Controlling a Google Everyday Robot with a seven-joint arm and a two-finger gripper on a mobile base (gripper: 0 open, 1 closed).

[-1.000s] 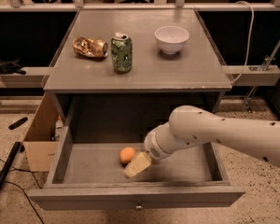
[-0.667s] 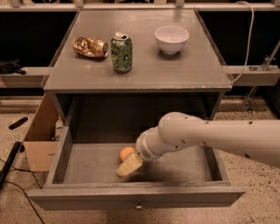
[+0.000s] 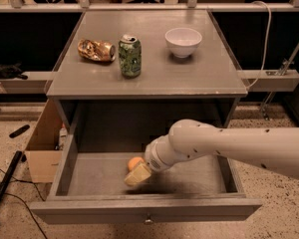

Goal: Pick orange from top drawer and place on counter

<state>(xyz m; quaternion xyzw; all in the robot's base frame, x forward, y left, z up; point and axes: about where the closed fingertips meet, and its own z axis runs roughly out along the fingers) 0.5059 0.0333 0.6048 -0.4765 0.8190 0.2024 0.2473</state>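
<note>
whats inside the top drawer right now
Inside the top drawer lies the orange, with the gripper close beside it, hiding its lower right part. The arm covers the drawer floor beneath it, so anything there is hidden.

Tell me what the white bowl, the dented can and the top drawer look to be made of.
The white bowl: likely glazed ceramic, maybe plastic; smooth, glossy white. The dented can: thin metal, shiny gold-brown, crumpled. The top drawer: apparently wood finished matte grey, with a small metal knob. The pincer sits inside the drawer, right by the orange.
</note>
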